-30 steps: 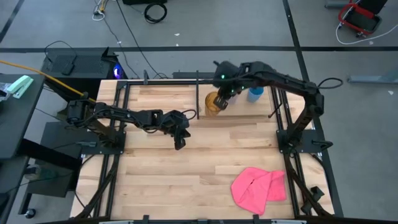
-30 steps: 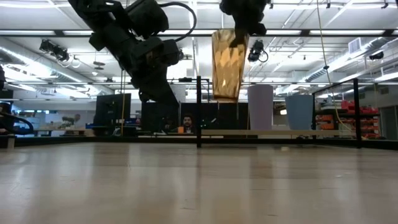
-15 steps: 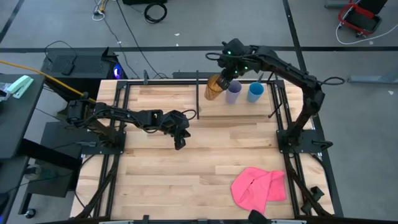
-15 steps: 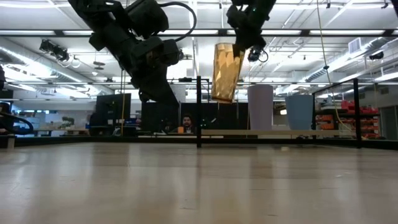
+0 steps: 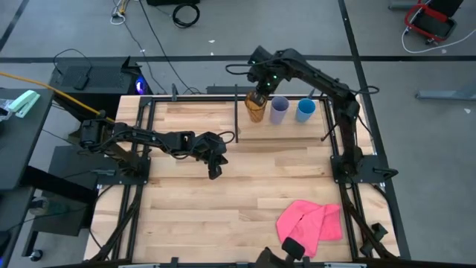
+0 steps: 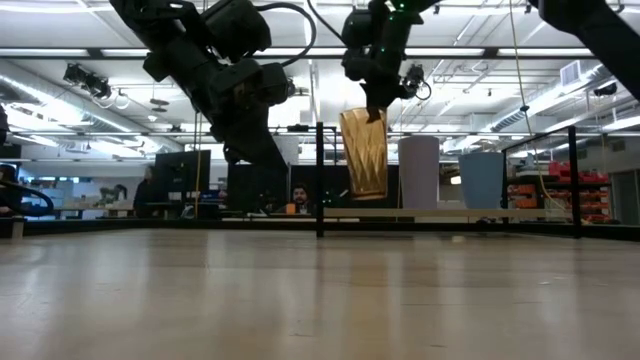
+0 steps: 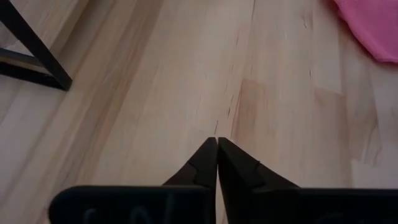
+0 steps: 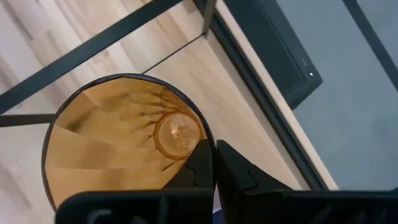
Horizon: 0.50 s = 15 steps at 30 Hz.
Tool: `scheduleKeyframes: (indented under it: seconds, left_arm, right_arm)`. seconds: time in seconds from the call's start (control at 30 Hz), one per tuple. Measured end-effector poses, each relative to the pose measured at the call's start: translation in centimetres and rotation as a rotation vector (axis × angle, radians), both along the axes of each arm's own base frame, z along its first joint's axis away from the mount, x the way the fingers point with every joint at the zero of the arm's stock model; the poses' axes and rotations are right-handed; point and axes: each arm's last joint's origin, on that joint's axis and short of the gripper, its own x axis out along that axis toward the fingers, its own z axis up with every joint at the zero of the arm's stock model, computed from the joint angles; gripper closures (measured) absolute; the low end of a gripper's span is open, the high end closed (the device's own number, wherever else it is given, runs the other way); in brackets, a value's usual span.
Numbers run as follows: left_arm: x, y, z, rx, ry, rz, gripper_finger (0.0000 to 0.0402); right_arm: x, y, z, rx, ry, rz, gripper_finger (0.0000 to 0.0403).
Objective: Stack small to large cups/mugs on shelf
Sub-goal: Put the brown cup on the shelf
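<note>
My right gripper (image 5: 258, 94) is shut on the amber ribbed tumbler (image 5: 255, 110), which hangs over the left end of the shelf (image 5: 286, 131). The tumbler's base (image 6: 367, 194) is a little above the shelf board (image 6: 450, 213). To its right the lavender cup (image 5: 279, 110) and the blue cup (image 5: 305, 110) stand upright on the board; the low view shows both, lavender cup (image 6: 419, 172) and blue cup (image 6: 482, 180). My left gripper (image 5: 216, 171) waits shut above the middle of the table, its shut tips (image 7: 216, 144) holding nothing. My right gripper pinches the tumbler's rim (image 8: 207, 138), one finger (image 8: 198, 163) inside the cup and the other (image 8: 235, 167) outside. It comes from above, pointing steeply down. The tumbler hangs below the fingers, nearly upright and mouth up, clear of the shelf board.
A black upright post (image 6: 319, 180) of the shelf frame stands just left of the tumbler. A pink cloth (image 5: 309, 223) lies at the table's near right. Bare wooden tabletop (image 5: 223, 208) spreads between the shelf and the near edge.
My right gripper has swung toward the table's far edge and sunk, carrying the tumbler down toward the shelf's left end. The tumbler tipped on the way and now hangs nearly upright, beside the lavender cup.
</note>
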Motion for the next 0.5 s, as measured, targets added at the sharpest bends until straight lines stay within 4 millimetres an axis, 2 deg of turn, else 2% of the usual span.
scheduleKeyframes:
  seconds: [0.3,0.5]
  left_arm:
    - [0.0,0.0,0.0,0.01,0.006,-0.011,0.0386]
    - [-0.1,0.0,-0.1,0.009,0.008,-0.011,0.0377]
  right_arm:
    - [0.0,-0.6,-0.2,0.0,-0.007,-0.011,0.0398]
    - [0.5,-1.5,-1.5,0.022,0.002,-0.02,0.0398]
